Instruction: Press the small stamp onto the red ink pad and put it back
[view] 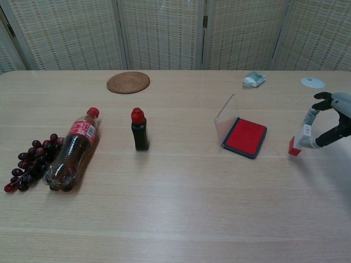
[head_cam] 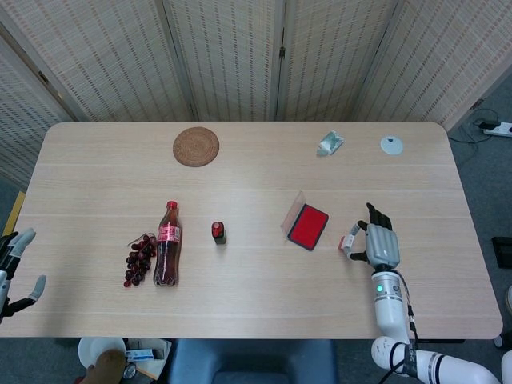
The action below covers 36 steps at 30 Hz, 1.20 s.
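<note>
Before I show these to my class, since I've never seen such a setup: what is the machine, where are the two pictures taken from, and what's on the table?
It is a two-armed robot with human-like hands, steered remotely by a person. Both pictures come from its own cameras: the head view looks down from above, the chest view looks across the table. The right hand pinches a small red stamp between its fingers, low over the wood beside the open red ink pad. The left hand waits open off the table's edge. Also lying there: a cola bottle, dark grapes, a small red-capped bottle, a woven coaster, a crumpled wrapper and a white disc.
</note>
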Each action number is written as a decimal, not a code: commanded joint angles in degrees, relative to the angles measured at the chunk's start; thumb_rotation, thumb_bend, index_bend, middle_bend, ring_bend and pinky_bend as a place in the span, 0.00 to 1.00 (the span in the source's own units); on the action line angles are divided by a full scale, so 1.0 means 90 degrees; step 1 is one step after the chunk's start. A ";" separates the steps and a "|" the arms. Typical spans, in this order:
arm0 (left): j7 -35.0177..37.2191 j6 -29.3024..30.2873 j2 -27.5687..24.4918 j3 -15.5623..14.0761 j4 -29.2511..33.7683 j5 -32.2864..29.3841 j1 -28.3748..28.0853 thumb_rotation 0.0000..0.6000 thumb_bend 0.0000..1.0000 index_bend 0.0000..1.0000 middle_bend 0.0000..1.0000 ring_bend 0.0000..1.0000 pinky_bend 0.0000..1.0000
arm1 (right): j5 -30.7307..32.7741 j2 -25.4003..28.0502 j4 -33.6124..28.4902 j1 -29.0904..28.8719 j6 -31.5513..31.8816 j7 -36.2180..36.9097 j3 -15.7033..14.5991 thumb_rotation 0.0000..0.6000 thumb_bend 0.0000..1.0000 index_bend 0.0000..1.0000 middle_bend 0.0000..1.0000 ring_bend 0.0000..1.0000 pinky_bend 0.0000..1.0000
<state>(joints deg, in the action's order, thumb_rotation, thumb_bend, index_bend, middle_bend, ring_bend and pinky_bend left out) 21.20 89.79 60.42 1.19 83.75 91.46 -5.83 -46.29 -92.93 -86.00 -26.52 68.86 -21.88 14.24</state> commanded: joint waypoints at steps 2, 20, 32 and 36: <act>0.0023 0.0023 -0.0010 -0.0006 -0.0004 0.0018 0.0012 1.00 0.43 0.00 0.00 0.00 0.00 | 0.0023 -0.0184 0.0331 -0.0039 -0.0204 0.0119 -0.0019 1.00 0.20 0.60 0.01 0.00 0.00; 0.0078 0.0084 -0.0012 0.0003 -0.0030 0.0028 0.0051 1.00 0.43 0.00 0.00 0.00 0.00 | -0.0080 -0.0280 0.0596 -0.0030 -0.0434 0.0275 -0.0013 1.00 0.20 0.50 0.00 0.00 0.00; 0.0134 0.0076 0.0004 0.0012 -0.0077 0.0031 0.0042 1.00 0.43 0.00 0.00 0.00 0.00 | -0.0233 -0.0080 0.0300 0.0069 -0.0294 0.0279 -0.0022 1.00 0.20 0.41 0.00 0.00 0.00; 0.0167 0.0099 0.0001 0.0017 -0.0088 0.0027 0.0054 1.00 0.43 0.00 0.00 0.00 0.00 | -0.0250 -0.0043 0.0265 0.0078 -0.0317 0.0286 -0.0031 1.00 0.20 0.34 0.00 0.00 0.00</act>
<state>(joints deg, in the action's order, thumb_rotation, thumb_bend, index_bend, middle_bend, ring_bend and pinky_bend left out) 22.70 90.68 60.43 1.35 82.96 91.71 -5.35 -48.53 -93.33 -83.60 -25.83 66.03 -19.31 13.97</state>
